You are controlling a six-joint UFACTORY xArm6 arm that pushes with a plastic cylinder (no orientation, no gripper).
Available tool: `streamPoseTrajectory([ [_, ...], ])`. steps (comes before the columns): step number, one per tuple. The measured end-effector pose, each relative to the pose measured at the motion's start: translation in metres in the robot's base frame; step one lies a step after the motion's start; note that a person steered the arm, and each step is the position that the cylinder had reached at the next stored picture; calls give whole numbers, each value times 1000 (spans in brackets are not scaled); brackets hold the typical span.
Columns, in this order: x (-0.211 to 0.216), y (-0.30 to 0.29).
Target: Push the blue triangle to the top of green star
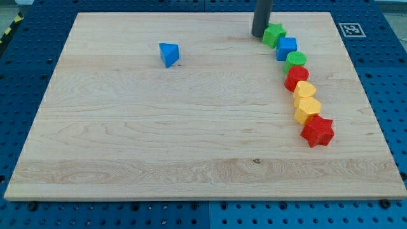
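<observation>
Wooden board (pixel 127 159) — blue triangle (pixel 168 54) parked upper left, well apart from green star (pixel 274 34) at top of block chain. No pincer fitted; tip (pixel 259 34) touching star's left — star risks being nudged.

- Tabletop (pixel 127 146): pale wood, visible grain, smooth matt finish.
- Blue triangle (pixel 168 54), green star (pixel 274 34), blue cube (pixel 286 48), red star (pixel 317 131): plastic-looking, smooth, with a slight sheen.
- Rod ending in my tip (pixel 259 34), at the tabletop's top edge: dark, matt.
- Surrounding base (pixel 388 76): blue perforated panel, matt.
</observation>
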State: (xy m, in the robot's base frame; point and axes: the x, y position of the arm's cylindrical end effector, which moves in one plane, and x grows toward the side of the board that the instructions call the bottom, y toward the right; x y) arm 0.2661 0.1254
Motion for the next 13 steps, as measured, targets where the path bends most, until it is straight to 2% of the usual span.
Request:
streamPoseTrajectory([
  [1,0,9],
  [2,0,-11],
  [5,2,-232],
  [6,31,-287],
  [7,79,-290],
  [9,86,-260],
  [12,86,-173],
  [13,86,-172],
])
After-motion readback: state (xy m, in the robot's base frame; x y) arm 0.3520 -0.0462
